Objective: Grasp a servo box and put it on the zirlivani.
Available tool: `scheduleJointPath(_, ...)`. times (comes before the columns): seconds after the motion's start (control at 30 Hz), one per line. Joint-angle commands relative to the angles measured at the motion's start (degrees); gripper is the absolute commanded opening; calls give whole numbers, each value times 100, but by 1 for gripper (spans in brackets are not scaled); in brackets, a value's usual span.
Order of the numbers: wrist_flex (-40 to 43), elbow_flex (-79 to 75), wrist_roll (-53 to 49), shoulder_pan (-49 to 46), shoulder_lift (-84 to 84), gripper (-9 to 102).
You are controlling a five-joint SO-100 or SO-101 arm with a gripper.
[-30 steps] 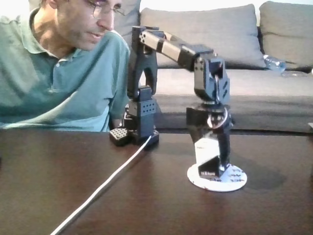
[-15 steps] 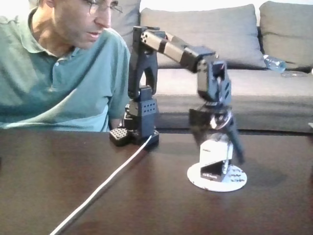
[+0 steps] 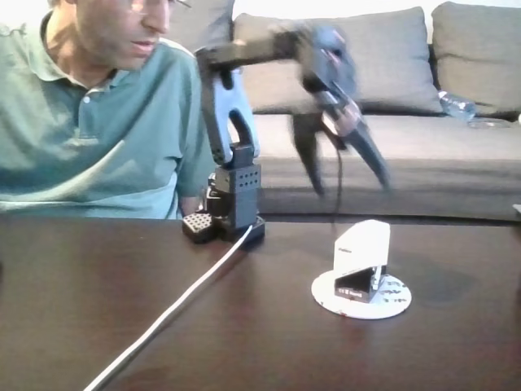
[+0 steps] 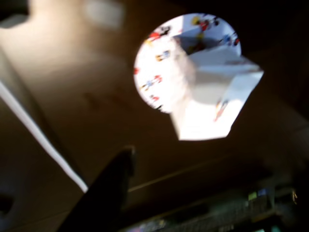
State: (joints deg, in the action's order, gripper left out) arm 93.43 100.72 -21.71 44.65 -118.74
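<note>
servo box seen upright on the zirlivani, on the desk | end effector raised, spread wide, nothing held | carton judged light, stiff, easily tipped; best gripped across its flat white side walls

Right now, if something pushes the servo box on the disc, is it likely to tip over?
Probably yes. The servo box stands upright, with its base flat on the zirlivani, but a light push may topple it. It looks like thin cardboard, likely light and somewhat crushable.
</note>
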Motion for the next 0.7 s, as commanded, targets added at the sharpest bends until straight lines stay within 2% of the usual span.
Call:
scheduleJointPath(0.0,387,-132,237,-580,-1195,15)
scheduleJointPath(0.07,334,9,686,-1248,-1942,-1)
scheduleJointPath(0.1,246,185,853,-1635,-2338,2)
scheduleJointPath(0.17,-185,800,1063,-2426,-3182,0)
scheduleJointPath(0.27,-1354,2470,1063,-3261,-4403,0)
scheduleJointPath(0.43,-2979,5581,914,-3437,-6056,0)
scheduleJointPath(0.57,-3085,6926,1292,-3419,-7075,1)
scheduleJointPath(0.67,-2900,7339,1397,-3507,-7427,1)
